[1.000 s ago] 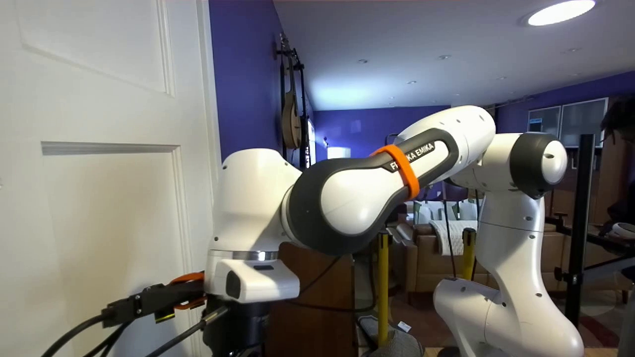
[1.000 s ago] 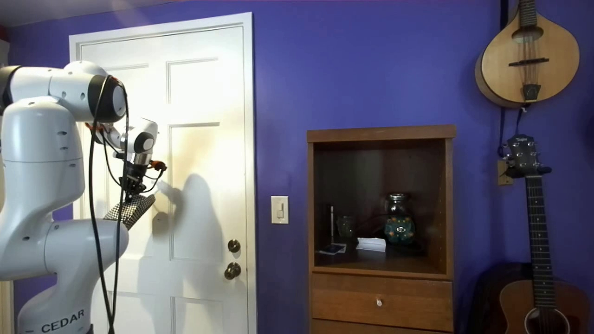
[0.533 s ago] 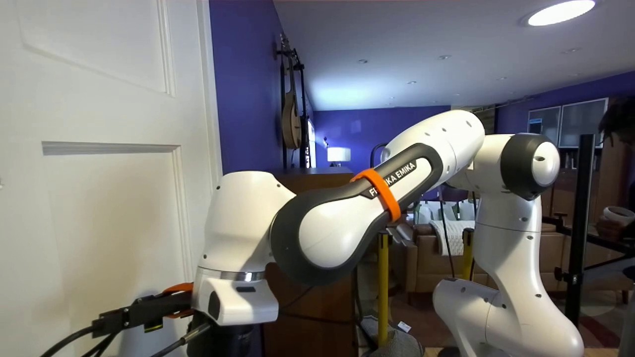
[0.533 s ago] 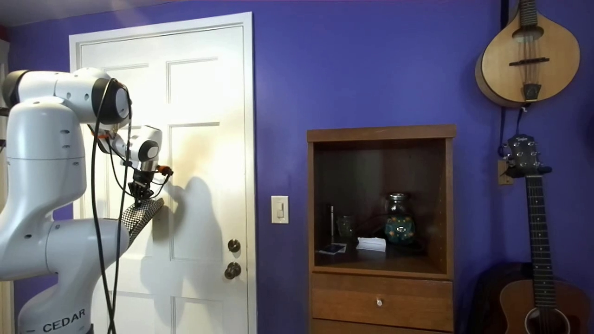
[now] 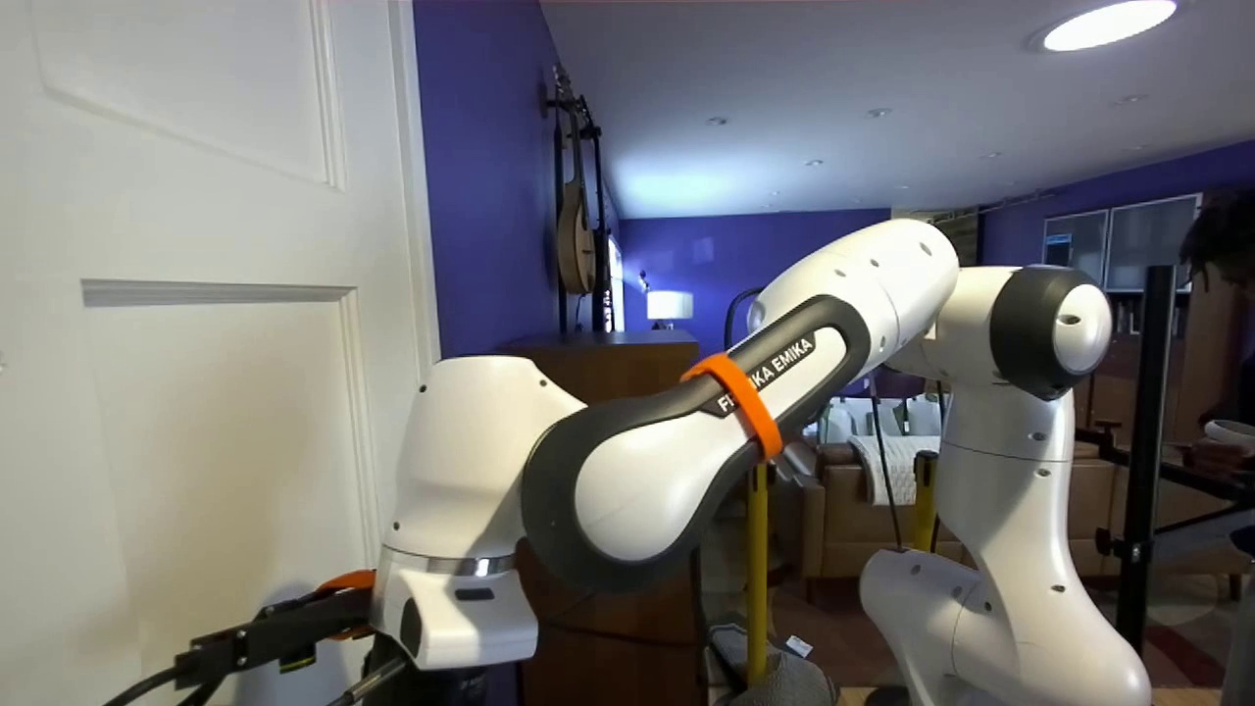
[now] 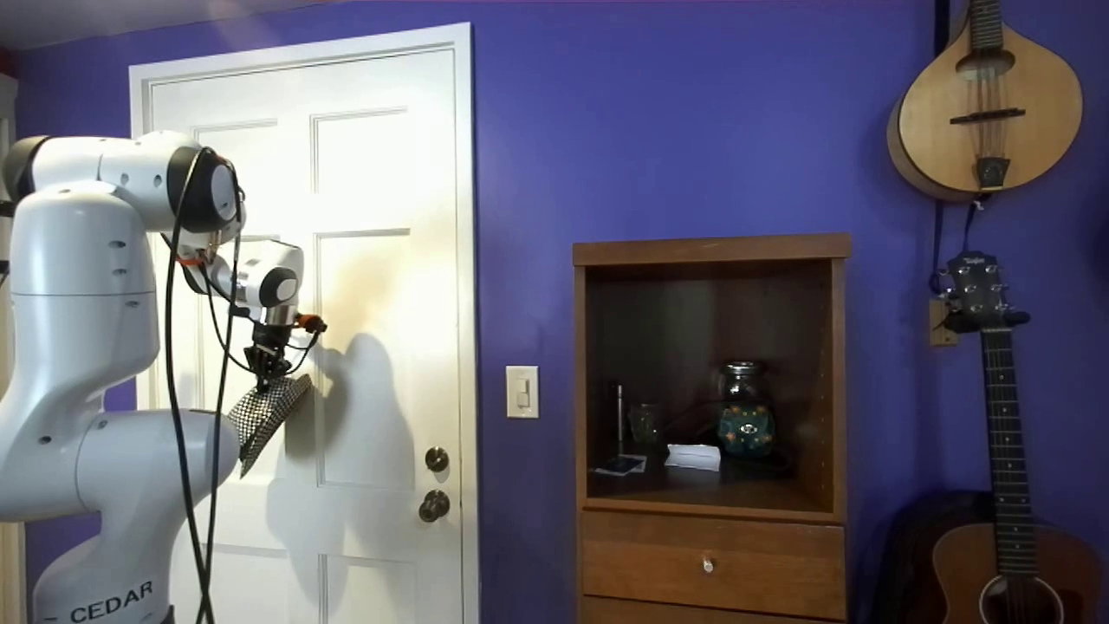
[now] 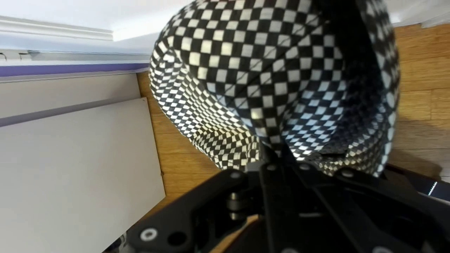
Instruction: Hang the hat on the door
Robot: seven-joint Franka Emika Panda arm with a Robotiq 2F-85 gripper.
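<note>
One hat (image 7: 260, 77), blk/wht chk, creased, tilted

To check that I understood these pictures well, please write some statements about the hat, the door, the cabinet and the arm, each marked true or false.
1. The light switch is between the door and the cabinet. True.
2. The door stands open. False: it is closed.
3. The hat has black and white checks. True.
4. The hat already hangs on the door. False: the fingers hold it.
5. The cabinet is painted white. False: it is brown.
6. An orange band goes around the arm. True.
</note>
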